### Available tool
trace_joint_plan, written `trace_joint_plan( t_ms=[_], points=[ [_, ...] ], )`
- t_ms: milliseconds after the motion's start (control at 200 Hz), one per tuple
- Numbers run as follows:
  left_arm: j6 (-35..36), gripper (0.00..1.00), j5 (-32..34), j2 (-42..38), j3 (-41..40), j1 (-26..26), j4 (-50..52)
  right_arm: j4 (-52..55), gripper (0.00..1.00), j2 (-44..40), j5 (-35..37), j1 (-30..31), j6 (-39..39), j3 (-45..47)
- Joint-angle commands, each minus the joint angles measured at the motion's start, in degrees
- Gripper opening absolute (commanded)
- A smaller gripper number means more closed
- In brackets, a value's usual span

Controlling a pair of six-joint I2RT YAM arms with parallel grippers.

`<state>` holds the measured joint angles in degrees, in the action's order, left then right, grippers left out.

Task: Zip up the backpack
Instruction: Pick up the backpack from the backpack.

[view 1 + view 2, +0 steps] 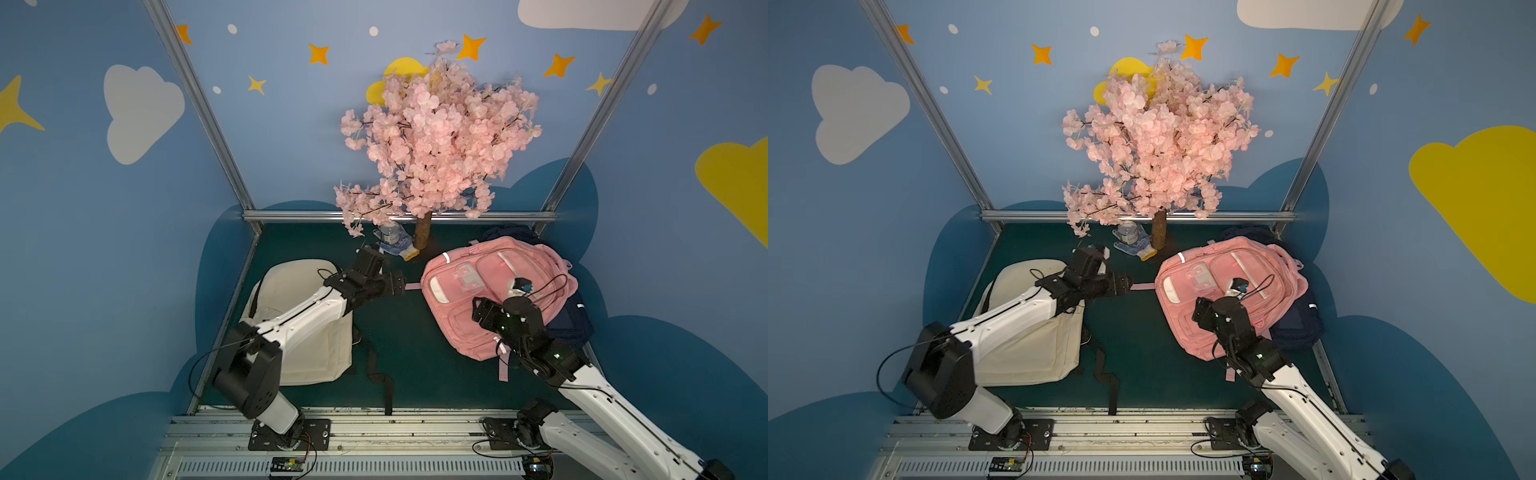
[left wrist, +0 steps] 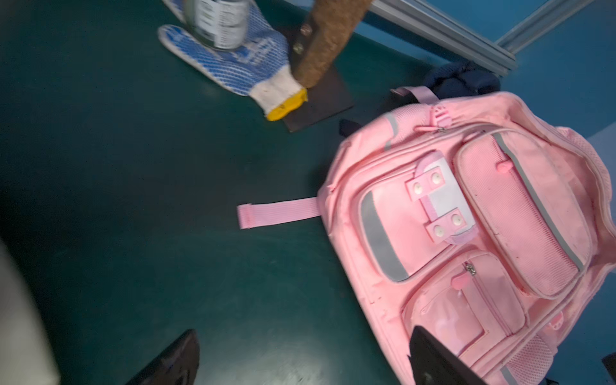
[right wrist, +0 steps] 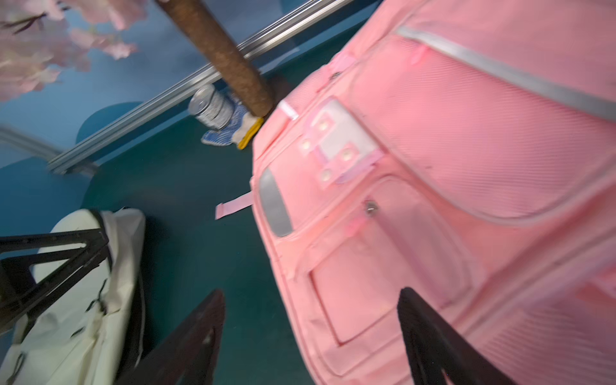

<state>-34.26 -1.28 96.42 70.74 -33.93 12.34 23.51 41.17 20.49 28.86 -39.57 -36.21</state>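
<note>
Right hand [image 3: 310, 293] above pink backpack [image 3: 466, 150]

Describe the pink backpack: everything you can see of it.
The pink backpack is soft fabric with grey reflective strips, several front pockets and a snap tab. It lies front up on the green table, partly on a navy bag. One strap lies flat toward the left gripper. The right gripper hangs over its lower front, jaws open; contact unclear.
</note>
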Motion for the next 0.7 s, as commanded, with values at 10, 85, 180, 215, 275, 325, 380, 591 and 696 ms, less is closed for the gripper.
trace_joint_plan(
  t_ms=[10,85,180,215,275,325,380,591,696],
  points=[
    [2.69,0.97,-6.73,9.92,8.63,-1.26,-1.48,8.55,0.83,-5.05,-7.3,-9.2,2.8,3.97],
    [2.8,0.96,-7.84,15.3,13.67,-1.8,-0.75,9.01,0.83,-6.18,-13.44,-15.73,3.01,6.11],
    [2.71,0.96,-8.22,20.88,18.65,-2.28,-0.51,8.89,0.83,-6.41,-19.21,-22.67,2.92,8.44],
    [2.62,0.96,-8.22,22.87,20.27,-2.31,-0.22,8.99,0.83,-6.53,-20.22,-24.63,2.97,9.04],
    [2.46,0.96,-8.3,25.97,22.83,-2.42,0.0,9.39,0.83,-6.7,-20.49,-27.16,3.22,9.65],
    [2.27,0.96,-8.89,28.49,24.94,-2.43,0.44,9.37,0.83,-6.72,-20.5,-28.66,3.52,10.22],
    [2.1,0.95,-9.62,30.75,26.84,-2.45,0.5,8.47,0.83,-6.35,-21.14,-29.96,3.85,11.0],
    [2.1,0.86,-11.73,36.08,31.42,-3.24,-0.44,0.2,0.76,0.66,-28.45,-32.75,3.76,13.58],
    [1.69,0.69,-13.84,37.4,32.57,-3.5,-0.3,-2.32,0.62,3.31,-29.47,-32.8,4.22,13.6]
  ],
)
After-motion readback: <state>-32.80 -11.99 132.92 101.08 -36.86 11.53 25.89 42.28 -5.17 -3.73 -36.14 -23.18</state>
